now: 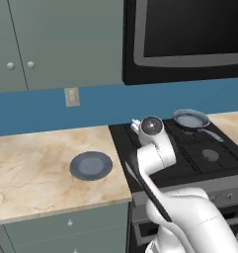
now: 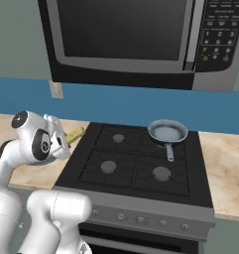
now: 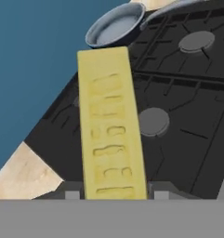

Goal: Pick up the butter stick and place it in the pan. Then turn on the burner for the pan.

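Holding the butter stick (image 3: 111, 125) clamped between nearly closed jaws, the gripper (image 3: 114, 193) hangs above the left edge of the stove (image 2: 141, 168), with the bar jutting forward from the finger tips toward the pan (image 3: 117, 26). The pan (image 2: 167, 132) sits on the back right burner, empty, its handle pointing toward the stove front. The grip takes the bar only at its near end (most of its length sticks out unsupported), so a quick swing could pivot or slip it from the fingers. Releasing too early would drop it onto the grate bars or a nearer burner (image 2: 108, 166). Coming in low risks the bar's far end catching the pan rim and nudging the pan off its burner
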Motion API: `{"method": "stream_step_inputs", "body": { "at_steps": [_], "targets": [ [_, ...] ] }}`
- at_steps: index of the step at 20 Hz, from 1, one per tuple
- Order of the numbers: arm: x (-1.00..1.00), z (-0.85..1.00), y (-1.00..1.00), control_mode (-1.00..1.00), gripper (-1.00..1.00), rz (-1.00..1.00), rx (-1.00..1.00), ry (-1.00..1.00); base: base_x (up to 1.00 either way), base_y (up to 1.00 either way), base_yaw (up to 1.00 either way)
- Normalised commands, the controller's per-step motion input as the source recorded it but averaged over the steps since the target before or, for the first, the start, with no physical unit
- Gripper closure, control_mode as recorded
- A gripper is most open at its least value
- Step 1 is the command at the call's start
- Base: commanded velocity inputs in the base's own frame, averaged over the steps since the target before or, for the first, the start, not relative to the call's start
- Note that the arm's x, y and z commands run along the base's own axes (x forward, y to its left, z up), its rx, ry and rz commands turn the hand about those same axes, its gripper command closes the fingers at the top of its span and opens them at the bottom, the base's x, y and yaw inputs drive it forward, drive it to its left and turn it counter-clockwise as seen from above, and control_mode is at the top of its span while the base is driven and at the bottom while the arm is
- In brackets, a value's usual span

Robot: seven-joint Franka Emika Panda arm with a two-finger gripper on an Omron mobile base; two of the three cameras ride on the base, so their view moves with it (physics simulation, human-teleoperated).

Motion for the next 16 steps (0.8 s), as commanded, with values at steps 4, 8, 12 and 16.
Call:
{"method": "stream_step_inputs", "body": {
  "at_steps": [4,8,12,16],
  "targets": [
    [-0.28,-0.04,-0.82,-1.0,1.0,-0.06,0.01,0.0,0.0,0.0,0.0],
    [-0.08,0.08,-0.91,-1.0,1.0,-0.06,0.03,0.0,0.0,0.0,0.0],
    [0.0,0.11,-0.97,-1.0,1.0,-0.04,0.03,0.0,0.0,0.0,0.0],
    [0.04,0.22,-0.89,-1.0,1.0,0.0,0.05,0.0,0.0,0.0,0.0]
  ]
}}
